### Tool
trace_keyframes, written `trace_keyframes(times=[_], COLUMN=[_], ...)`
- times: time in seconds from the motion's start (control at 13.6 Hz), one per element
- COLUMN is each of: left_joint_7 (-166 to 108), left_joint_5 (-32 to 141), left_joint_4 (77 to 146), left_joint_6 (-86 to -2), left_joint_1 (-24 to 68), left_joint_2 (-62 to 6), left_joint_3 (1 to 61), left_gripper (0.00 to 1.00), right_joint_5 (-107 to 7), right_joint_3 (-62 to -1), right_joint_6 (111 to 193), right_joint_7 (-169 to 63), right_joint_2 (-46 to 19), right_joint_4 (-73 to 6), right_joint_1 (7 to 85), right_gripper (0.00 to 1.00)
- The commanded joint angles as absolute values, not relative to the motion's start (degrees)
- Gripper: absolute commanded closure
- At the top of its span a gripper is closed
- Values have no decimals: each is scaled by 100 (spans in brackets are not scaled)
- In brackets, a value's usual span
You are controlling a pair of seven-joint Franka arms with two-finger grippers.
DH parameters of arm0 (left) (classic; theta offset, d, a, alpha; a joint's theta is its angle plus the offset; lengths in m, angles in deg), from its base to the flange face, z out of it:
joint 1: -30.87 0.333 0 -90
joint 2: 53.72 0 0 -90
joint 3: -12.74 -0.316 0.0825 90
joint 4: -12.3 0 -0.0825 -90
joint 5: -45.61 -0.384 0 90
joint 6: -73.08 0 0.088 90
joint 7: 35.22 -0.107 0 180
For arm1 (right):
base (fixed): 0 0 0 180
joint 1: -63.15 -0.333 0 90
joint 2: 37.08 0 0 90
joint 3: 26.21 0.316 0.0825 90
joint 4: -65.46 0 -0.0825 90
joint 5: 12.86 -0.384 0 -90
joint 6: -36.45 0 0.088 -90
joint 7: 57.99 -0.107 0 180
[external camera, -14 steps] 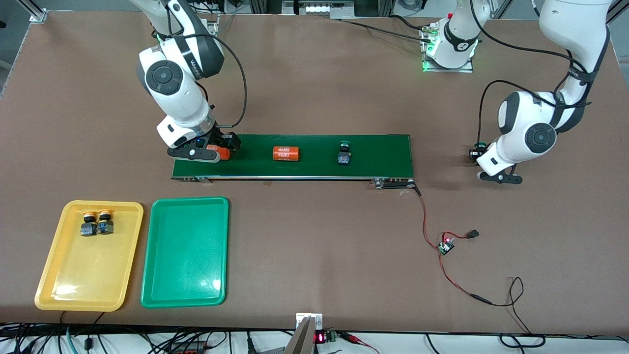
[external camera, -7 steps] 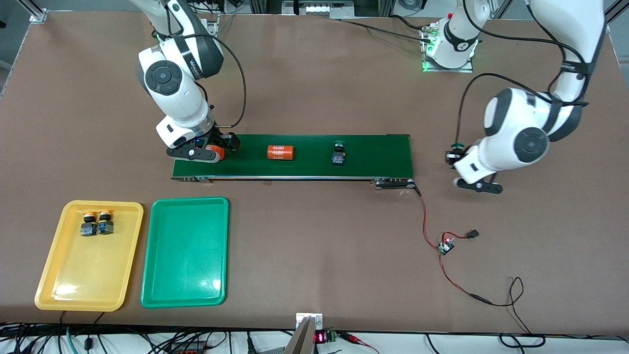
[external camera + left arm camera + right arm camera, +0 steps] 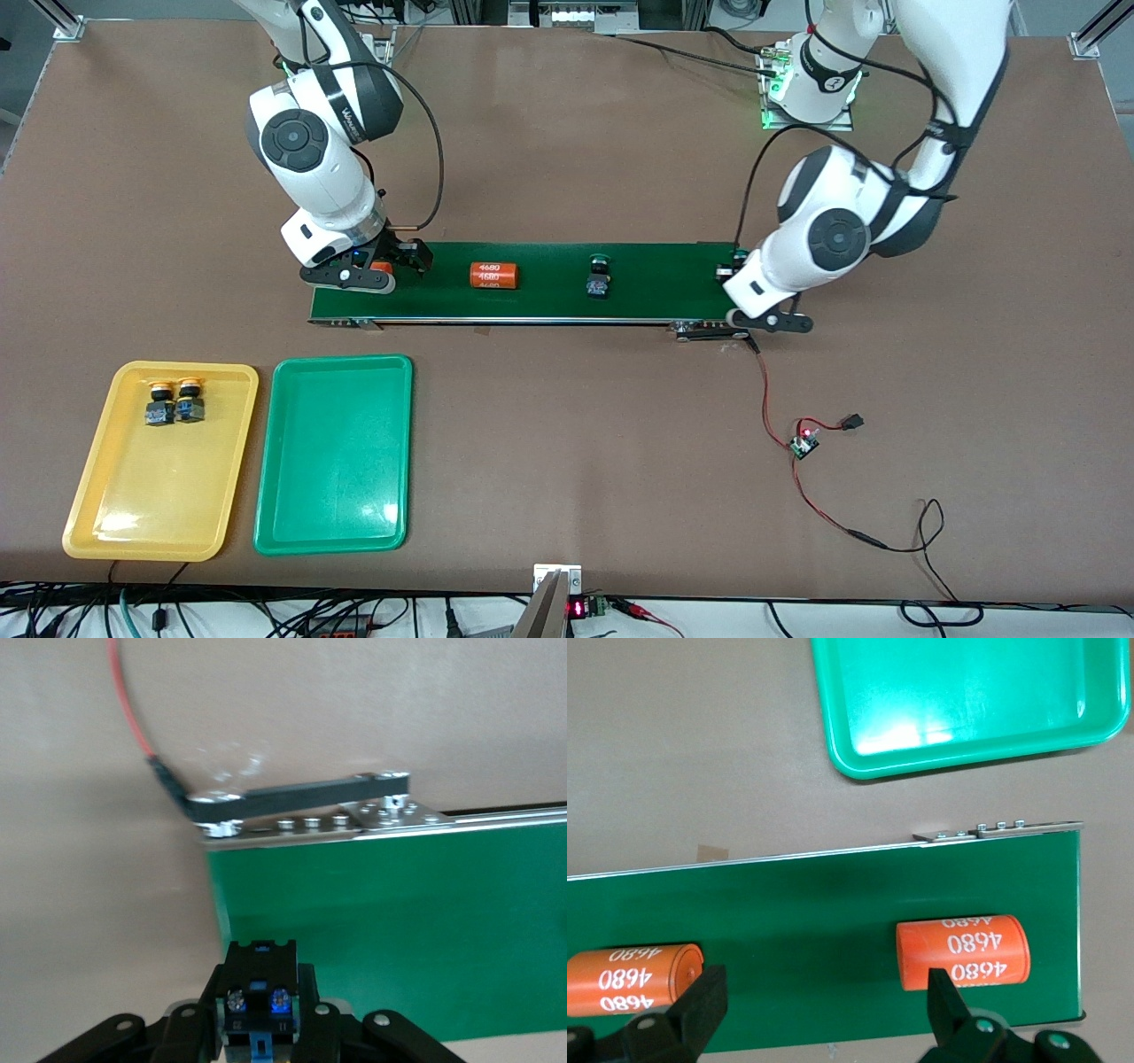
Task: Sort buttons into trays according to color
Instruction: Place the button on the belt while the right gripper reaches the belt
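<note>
Over the belt's (image 3: pixel 532 283) end, left pincer (image 3: pixel 261 1028), button (image 3: pixel 259 997).

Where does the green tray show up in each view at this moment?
Front view: green tray beside the yellow tray, nearer the camera than the conveyor belt.
Left wrist view: not in it.
Right wrist view: one end shows, just off the belt's edge.
Shared landmark: the conveyor belt, in all three.

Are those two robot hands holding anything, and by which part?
The left gripper holds a button by its black-and-blue body sides, over the conveyor belt end. The right gripper holds nothing.
</note>
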State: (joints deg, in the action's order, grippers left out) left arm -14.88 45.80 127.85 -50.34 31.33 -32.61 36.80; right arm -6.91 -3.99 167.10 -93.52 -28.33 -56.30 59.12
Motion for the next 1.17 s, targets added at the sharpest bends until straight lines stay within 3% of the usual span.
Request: trace_keyframes(times=[0.0,0.15,0.22,0.37,0.66,0.95,1.1], left_joint_7=[-1281,-1237,-1150,-956,-982,-1044,-1480], left_joint_5=[4684,4692,4692,4684,4675,4587,4491], left_joint_4=[12735,12744,12735,12691,12420,11287,11267], left_joint_6=[-5312,-5339,-5304,-5321,-5043,-3172,-2766], left_joint_1=[2982,2938,2938,2938,3025,3008,3008], left_joint_2=[-3035,-3008,-3017,-3034,-3481,-3772,-4201], left_joint_3=[3735,3787,3866,3875,3876,3534,3244], left_gripper=[84,82,68,0,0,0,0], right_joint_5=[-776,-767,-767,-767,-767,-1127,-1127], right_joint_3=[-397,-388,-379,-371,-362,-371,-371], right_joint_6=[16652,16653,16661,16687,16758,16872,16907], right_joint_7=[-9438,-9543,-9543,-9674,-9728,-9772,-9781], right_joint_2=[-2847,-2829,-2829,-2820,-2785,-2733,-2697], right_joint_4=[-5618,-5618,-5627,-5618,-5557,-5539,-5557], right_joint_1=[5893,5867,5850,5727,5525,5270,5243], right_gripper=[0,0,0,0,0,0,0])
